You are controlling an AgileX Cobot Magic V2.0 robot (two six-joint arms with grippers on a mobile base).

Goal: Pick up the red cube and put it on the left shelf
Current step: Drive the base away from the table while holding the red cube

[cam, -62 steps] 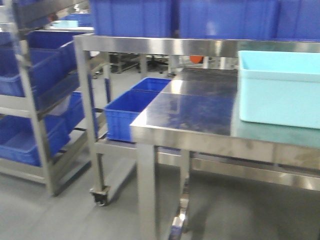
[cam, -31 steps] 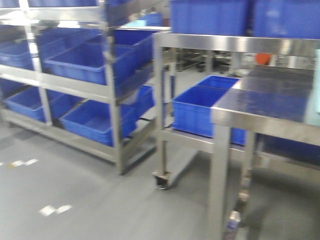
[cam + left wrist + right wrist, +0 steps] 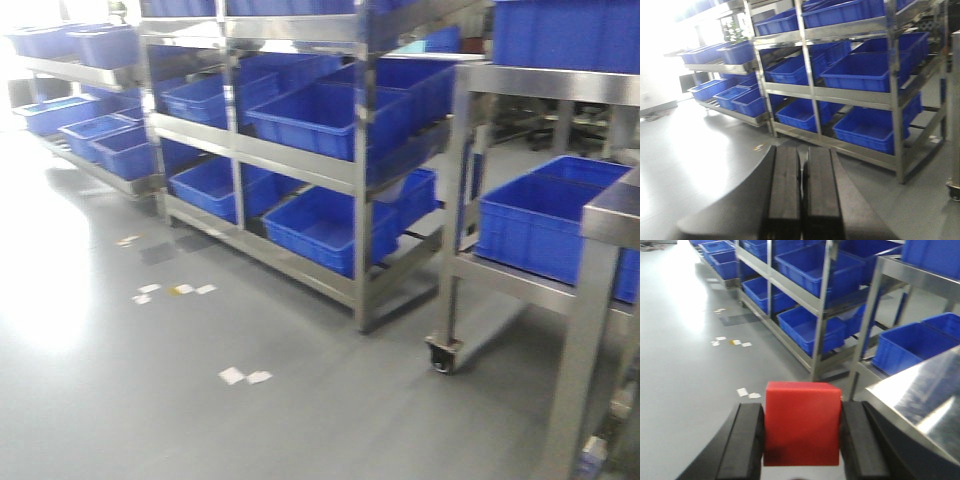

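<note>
Squeezed tight between the two black fingers (image 3: 746, 440) of the right gripper (image 3: 802, 415): the red cube (image 3: 802, 427). Sitting straight, one flat face toward the camera, top edge level, a thin strip of the top face showing. No long side to pick out; about as wide as tall. Touching a finger on each side, up off the floor.

Left gripper (image 3: 801, 167) pressed shut, two dark pads (image 3: 785, 190) side by side with only a thin crack between, nothing inside.

Just to the right of the cube, a shiny steel table top (image 3: 920, 390) with a hard near edge. Ahead, a tall steel shelf rack (image 3: 362, 200), with blue bins (image 3: 320, 115) on every level. Farther left, a second rack (image 3: 90, 75), lower, with more blue bins, near a very bright spot. To the right of the tall rack, a steel cart (image 3: 455, 200) on little wheels, a big blue bin (image 3: 540, 225) on its low shelf. Only a small gap between rack and cart.

Lots of open room on the left and in front: smooth grey floor (image 3: 100, 420), shiny with glare. A few white paper scraps (image 3: 245, 376) here and there. All a bit blurry.
</note>
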